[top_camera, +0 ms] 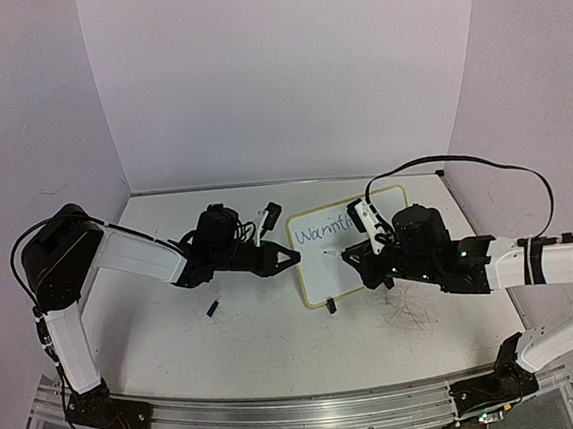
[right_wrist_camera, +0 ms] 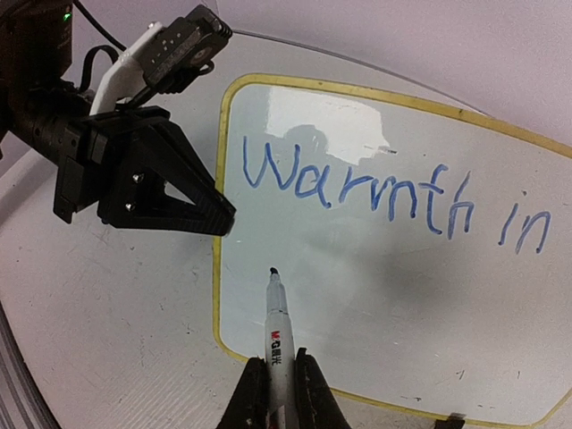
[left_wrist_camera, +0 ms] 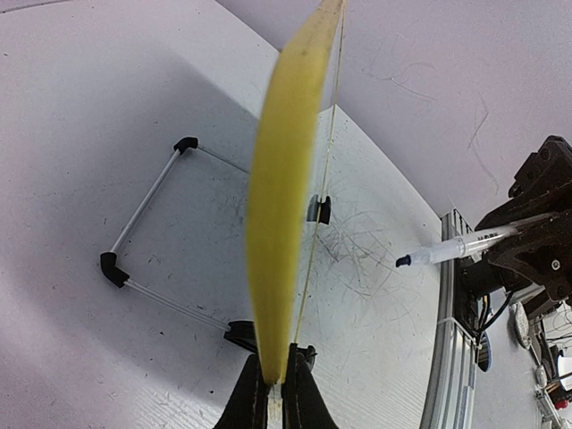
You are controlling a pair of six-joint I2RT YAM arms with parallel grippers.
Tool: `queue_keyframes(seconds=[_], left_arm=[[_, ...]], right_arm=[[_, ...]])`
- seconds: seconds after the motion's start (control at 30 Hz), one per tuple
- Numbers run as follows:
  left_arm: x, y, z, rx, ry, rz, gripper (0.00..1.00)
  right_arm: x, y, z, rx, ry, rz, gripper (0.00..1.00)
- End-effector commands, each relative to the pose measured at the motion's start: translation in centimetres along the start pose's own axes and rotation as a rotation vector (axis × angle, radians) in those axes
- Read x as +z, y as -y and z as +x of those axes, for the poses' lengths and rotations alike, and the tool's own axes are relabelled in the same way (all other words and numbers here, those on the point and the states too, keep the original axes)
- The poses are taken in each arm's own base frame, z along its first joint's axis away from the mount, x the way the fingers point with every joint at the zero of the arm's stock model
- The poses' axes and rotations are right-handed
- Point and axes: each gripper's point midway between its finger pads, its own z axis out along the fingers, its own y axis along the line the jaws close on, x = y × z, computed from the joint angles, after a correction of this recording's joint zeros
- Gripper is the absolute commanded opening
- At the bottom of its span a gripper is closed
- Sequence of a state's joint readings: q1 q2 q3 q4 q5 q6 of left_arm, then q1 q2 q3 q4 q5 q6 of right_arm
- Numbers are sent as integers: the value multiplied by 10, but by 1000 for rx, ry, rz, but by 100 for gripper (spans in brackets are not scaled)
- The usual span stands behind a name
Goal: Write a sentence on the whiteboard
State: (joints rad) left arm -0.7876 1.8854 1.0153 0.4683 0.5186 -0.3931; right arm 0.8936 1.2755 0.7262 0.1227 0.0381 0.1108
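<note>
The whiteboard point(top_camera: 322, 277) stands on the table, yellow-framed, and also shows in the right wrist view point(right_wrist_camera: 402, 304). On it the sentence point(right_wrist_camera: 357, 192) reads "Warmth in" in blue, one line only. My left gripper point(top_camera: 292, 258) is shut on the board's left edge; the left wrist view shows its jaws point(left_wrist_camera: 275, 375) pinching the yellow frame point(left_wrist_camera: 281, 179) edge-on. My right gripper point(right_wrist_camera: 273, 371) is shut on a white marker point(right_wrist_camera: 275, 322). The marker's dark tip sits in front of the blank board below the "W"; I cannot tell whether it touches. The right gripper point(top_camera: 356, 259) is in front of the board's middle.
A small black cap point(top_camera: 213, 307) lies on the table left of the board. A black clip point(top_camera: 331, 307) sits on the board's near edge. Grey scribbles point(top_camera: 411, 314) mark the tabletop under the right arm. A thin wire frame point(left_wrist_camera: 147, 223) shows beside the board edge.
</note>
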Motion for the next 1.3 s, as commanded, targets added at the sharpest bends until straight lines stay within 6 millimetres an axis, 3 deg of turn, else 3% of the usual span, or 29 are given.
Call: queue_keyframes(seconds=[0.0, 0.4, 0.57, 0.9, 1.27], left_arm=[[6, 1, 9, -3, -30, -21, 0], [9, 4, 11, 0, -34, -18, 0], [9, 3, 11, 1, -34, -20, 0], [10, 3, 13, 0, -39, -19, 0], [11, 3, 13, 0, -42, -15, 0]], right_arm=[[-5, 6, -36, 40, 115, 56, 0], [9, -10, -39, -18, 115, -15, 0], [19, -23, -24, -38, 67, -58, 0], [22, -2, -21, 9, 71, 81, 0], [27, 2, -21, 23, 67, 104, 0]])
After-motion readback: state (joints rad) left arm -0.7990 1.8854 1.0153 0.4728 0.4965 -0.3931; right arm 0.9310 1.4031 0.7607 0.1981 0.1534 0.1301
